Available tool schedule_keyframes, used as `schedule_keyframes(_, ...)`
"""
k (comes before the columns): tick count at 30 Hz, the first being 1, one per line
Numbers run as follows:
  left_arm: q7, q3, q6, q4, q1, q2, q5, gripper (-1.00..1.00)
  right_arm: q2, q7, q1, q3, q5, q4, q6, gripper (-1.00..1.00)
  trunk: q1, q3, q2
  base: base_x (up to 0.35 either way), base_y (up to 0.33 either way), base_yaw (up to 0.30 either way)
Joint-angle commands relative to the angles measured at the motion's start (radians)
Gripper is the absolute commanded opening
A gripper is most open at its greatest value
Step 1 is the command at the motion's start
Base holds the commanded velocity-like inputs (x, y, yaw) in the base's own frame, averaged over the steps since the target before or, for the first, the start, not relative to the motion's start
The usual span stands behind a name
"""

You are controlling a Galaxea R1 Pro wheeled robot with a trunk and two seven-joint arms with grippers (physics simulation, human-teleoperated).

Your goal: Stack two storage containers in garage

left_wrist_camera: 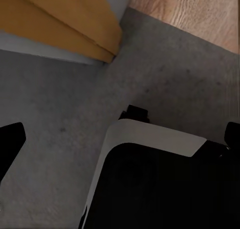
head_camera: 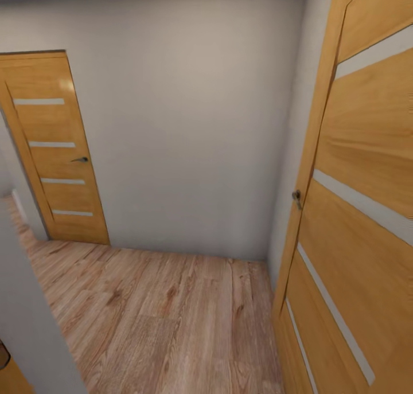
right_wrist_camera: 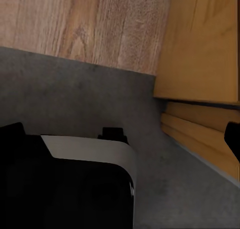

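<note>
The two storage containers are out of view. Seen in the left wrist view, my left gripper (left_wrist_camera: 120, 139) is open and empty, its dark fingertips (left_wrist_camera: 11, 141) far apart over grey concrete floor (left_wrist_camera: 60, 114). My right gripper (right_wrist_camera: 120, 136) is open too, with one dark fingertip (right_wrist_camera: 233, 139) near a wooden door frame (right_wrist_camera: 200, 124). Below both grippers sits the robot's black and white base (left_wrist_camera: 150, 174). The concrete meets light wood planks (right_wrist_camera: 85, 24) just ahead of the base.
Ahead lies a narrow hallway with a wood plank floor (head_camera: 160, 313) and a plain grey wall (head_camera: 189, 136). An open wooden door (head_camera: 355, 222) with glazed strips stands close on the right. A shut matching door (head_camera: 54, 153) is at the far left, and a wall corner (head_camera: 34, 331) is near left.
</note>
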Motion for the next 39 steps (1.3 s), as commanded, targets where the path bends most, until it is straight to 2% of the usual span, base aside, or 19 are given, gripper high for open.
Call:
schedule_keyframes(1, 0.002, 0.003, -0.004, 0.000, -0.001, 0.000, 0.004, 1.00, 0.000, -0.005, -0.001, 0.001, 0.006, 0.003, -0.005, 1.00, 0.000, -0.001, -0.001, 0.002, 0.001, -0.199)
schedule_keyframes(9, 0.002, 0.003, -0.004, 0.000, 0.000, 0.000, 0.005, 1.00, -0.001, -0.005, -0.001, 0.001, 0.007, 0.003, -0.004, 1.00, 0.000, -0.001, -0.001, 0.000, 0.000, -0.131)
schedule_keyframes(33, 0.002, 0.003, -0.004, 0.000, 0.000, 0.000, 0.004, 1.00, 0.000, 0.010, -0.001, 0.002, 0.012, 0.003, -0.008, 1.00, 0.000, -0.001, -0.001, 0.000, 0.000, -0.003)
schedule_keyframes(39, 0.002, 0.003, -0.004, 0.000, 0.000, 0.000, 0.004, 1.00, 0.000, 0.009, -0.001, 0.002, 0.011, 0.003, -0.008, 1.00, 0.000, -0.001, -0.001, 0.179, 0.000, 0.000)
